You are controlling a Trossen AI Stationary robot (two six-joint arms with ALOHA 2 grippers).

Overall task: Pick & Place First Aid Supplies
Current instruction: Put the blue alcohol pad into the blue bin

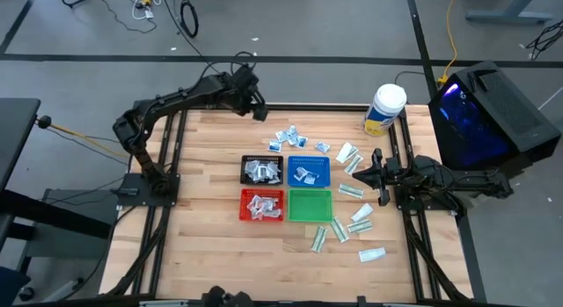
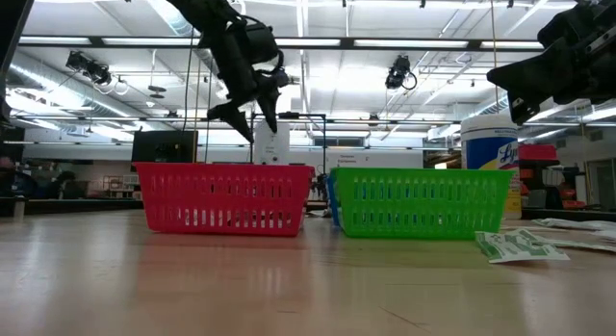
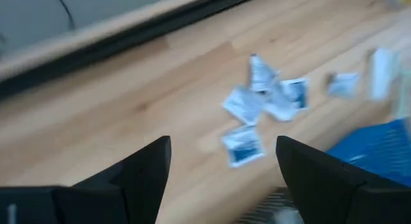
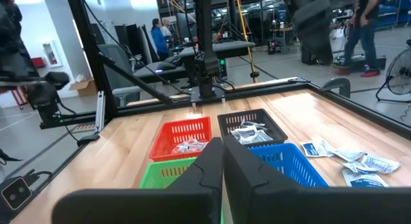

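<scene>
My left gripper (image 1: 259, 109) hangs over the far edge of the surface (image 1: 211, 149), fingers (image 3: 144, 169) apart, nothing held. Squarish blue-print packets (image 1: 288, 138) lie loose ahead, twd the blue tray (image 1: 309, 171), no clear long axis. Right gripper (image 1: 362, 172), fingers together, empty, waits by the green-white packets (image 1: 350, 154). Left is nearer, I reckon.

The loose packets (image 3: 263, 105) (left wrist view) are blurred, their print unreadable.
</scene>
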